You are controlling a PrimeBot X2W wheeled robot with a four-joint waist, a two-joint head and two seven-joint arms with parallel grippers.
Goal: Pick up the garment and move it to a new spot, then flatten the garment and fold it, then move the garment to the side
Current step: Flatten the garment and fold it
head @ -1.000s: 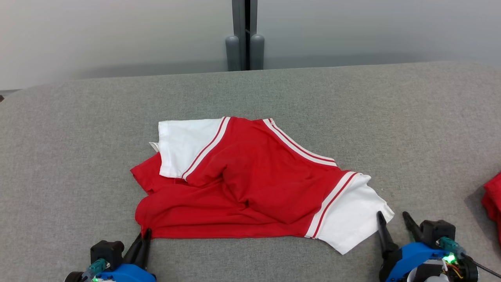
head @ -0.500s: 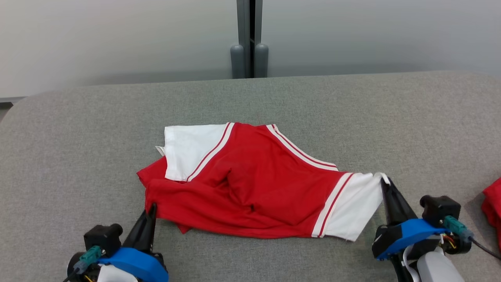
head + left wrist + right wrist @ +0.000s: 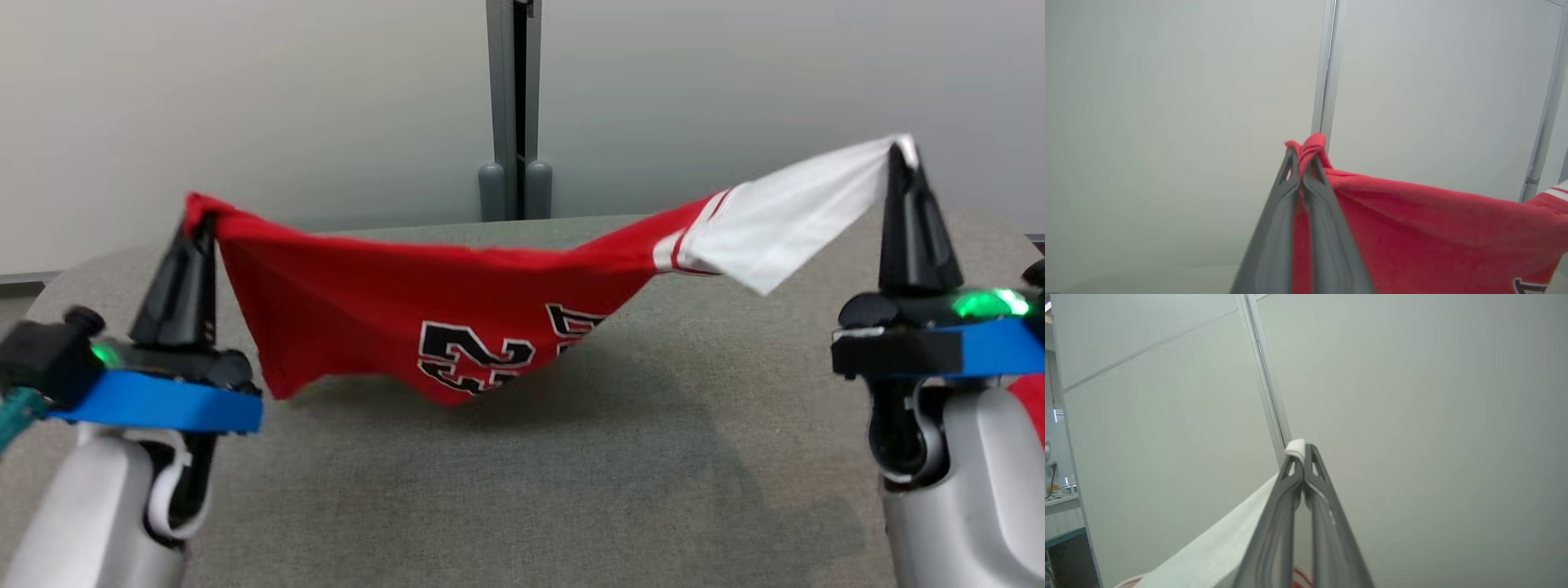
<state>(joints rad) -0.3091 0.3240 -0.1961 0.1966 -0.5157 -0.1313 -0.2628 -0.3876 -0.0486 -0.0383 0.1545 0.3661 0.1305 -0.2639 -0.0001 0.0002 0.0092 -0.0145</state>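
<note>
Grey fabric-covered table (image 3: 571, 490) lies beneath the red-and-white numbered jersey (image 3: 367, 286), which sags in the air between two grips. The left gripper (image 3: 202, 222) is clamped on a red corner, the right gripper (image 3: 900, 155) on the white sleeve. This looks like the pick-up step; next it likely needs carrying over and lowering flat.

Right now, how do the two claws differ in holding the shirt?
The left gripper pinches a red corner of the shirt; the right gripper pinches its white sleeve. In the head view, the right gripper holds its end higher than the left gripper. Both are shut on it, fingers up.
</note>
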